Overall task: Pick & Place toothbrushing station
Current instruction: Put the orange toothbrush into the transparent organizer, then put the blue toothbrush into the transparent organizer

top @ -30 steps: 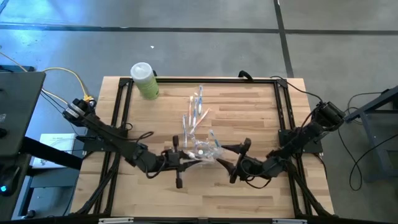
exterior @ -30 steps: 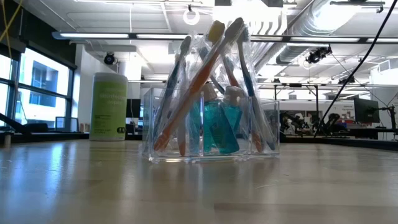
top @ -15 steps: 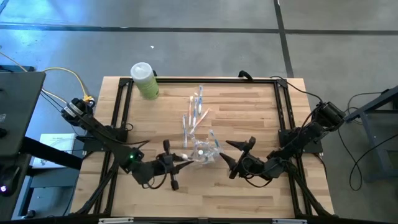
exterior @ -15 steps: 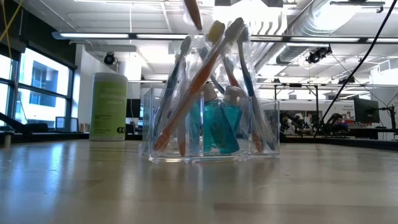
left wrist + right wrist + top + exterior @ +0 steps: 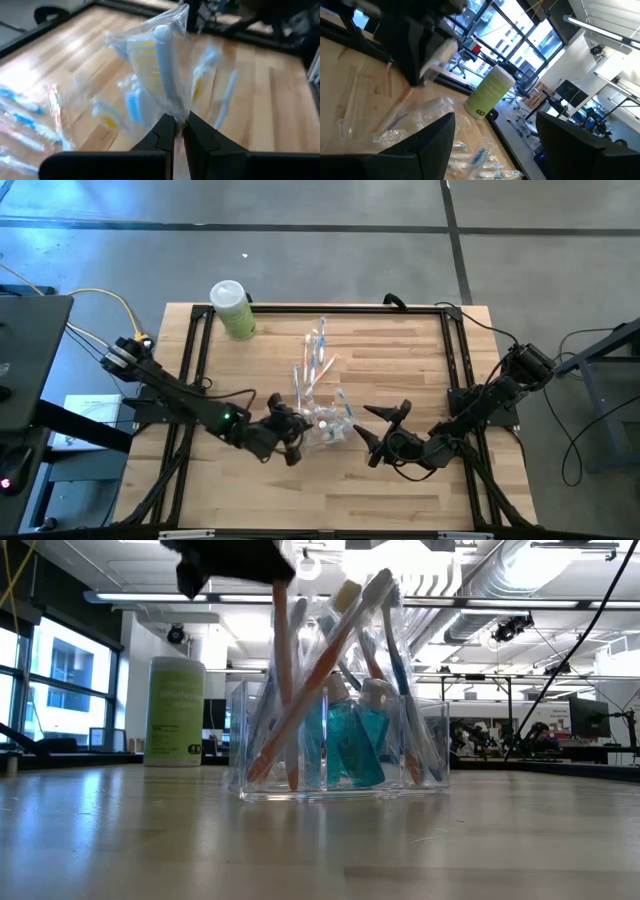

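Observation:
The see-through holder [image 5: 330, 421] [image 5: 430, 745] stands on the table's middle with several wrapped toothbrushes leaning in it and teal bottles inside. My left gripper [image 5: 288, 427] [image 5: 268, 578] is just left of and above it, shut on an orange-handled wrapped toothbrush [image 5: 284, 670]. More wrapped toothbrushes [image 5: 316, 356] lie flat on the table behind the holder. My right gripper [image 5: 384, 428] [image 5: 492, 145] is open and empty, just right of the holder. My left gripper pinches the clear-wrapped toothbrush between its two shut fingers [image 5: 167, 132]; the wrapped head with yellow bristles [image 5: 157, 65] shows just past the fingertips. It comes from above. The orange shaft [image 5: 288, 710] hangs nearly upright below the gripper, its lower end inside the holder.
A light-green bottle with a white cap [image 5: 233, 310] [image 5: 175, 710] [image 5: 490, 92] stands at the table's far left corner. A black frame [image 5: 330, 308] runs around the tabletop. Bare wood lies along the near edge [image 5: 320, 500].
My left gripper first drew back a little toward the table's left, then came toward the holder and down with the toothbrush. The orange shaft, earlier only a tip at the top of the low view, now reaches down into the holder.

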{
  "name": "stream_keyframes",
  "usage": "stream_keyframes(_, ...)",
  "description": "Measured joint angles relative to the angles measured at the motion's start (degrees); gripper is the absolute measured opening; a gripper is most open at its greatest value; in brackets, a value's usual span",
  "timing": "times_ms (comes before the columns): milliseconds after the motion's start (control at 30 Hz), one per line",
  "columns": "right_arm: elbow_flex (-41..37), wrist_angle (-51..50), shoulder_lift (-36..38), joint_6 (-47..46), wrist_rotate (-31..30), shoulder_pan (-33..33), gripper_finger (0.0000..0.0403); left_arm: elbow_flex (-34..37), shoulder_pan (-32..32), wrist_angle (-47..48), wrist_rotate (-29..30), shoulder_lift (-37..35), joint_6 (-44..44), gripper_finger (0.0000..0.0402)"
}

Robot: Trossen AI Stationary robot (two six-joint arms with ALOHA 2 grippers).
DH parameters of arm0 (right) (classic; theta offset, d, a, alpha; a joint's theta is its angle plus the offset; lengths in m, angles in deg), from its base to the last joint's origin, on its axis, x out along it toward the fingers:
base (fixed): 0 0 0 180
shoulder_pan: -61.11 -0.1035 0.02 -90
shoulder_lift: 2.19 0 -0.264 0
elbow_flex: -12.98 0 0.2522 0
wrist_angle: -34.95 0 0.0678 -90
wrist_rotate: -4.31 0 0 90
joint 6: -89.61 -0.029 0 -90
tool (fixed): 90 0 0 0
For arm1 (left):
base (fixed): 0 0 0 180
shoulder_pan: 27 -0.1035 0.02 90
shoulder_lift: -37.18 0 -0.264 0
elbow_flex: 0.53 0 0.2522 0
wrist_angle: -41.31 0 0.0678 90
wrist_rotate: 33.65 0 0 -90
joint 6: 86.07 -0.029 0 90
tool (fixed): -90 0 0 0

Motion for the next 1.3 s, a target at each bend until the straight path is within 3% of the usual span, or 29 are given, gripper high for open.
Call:
stream_keyframes(500,0.0,-1.0,0.0,-0.6,0.2,0.0,0.027,0.6,-0.7,0.6,-1.1,7.8,1.2,0.002)
stream_keyframes(833,0.0,-1.7,0.0,-0.6,0.2,0.0,0.027,0.6,-0.1,0.9,-0.6,8.2,1.2,0.0096)
stream_keyframes(1033,0.0,-2.5,0.0,-0.8,0.0,0.0,0.027,0.6,0.9,2.4,-1.0,4.3,2.7,0.0136)
stream_keyframes(1300,0.0,-2.6,0.0,-0.8,0.0,0.0,0.027,0.6,1.9,12.4,-1.1,-1.0,11.4,0.014)
